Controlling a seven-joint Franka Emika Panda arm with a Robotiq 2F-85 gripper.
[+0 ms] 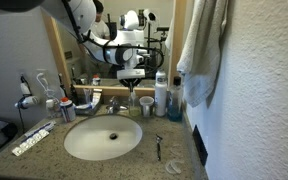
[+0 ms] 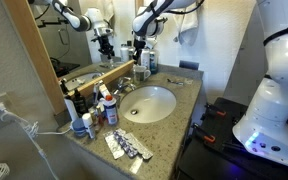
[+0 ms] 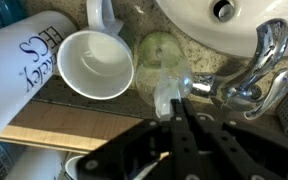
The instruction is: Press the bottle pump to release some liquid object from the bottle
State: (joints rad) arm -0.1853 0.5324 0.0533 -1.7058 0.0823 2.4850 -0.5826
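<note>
The small pale greenish bottle [image 3: 158,52] stands on the counter between the cup and the faucet, seen from above in the wrist view. Its pale pump head [image 3: 165,93] pokes out just ahead of my fingertips. My gripper [image 3: 177,104] is shut, fingers together, with the tips on or right at the pump head; I cannot tell if it is pressed down. In both exterior views the gripper [image 1: 132,74] [image 2: 139,48] points straight down over the bottle [image 1: 133,98] [image 2: 142,68] behind the sink. No liquid shows coming from the pump.
A pale cup [image 3: 94,65] [image 1: 147,104] stands beside the bottle, with a taller white-and-blue bottle [image 3: 24,60] [image 1: 161,94] beyond it. The chrome faucet [image 3: 259,58] and sink basin [image 1: 102,138] are close by. A mirror and a hanging towel [image 1: 202,50] are behind.
</note>
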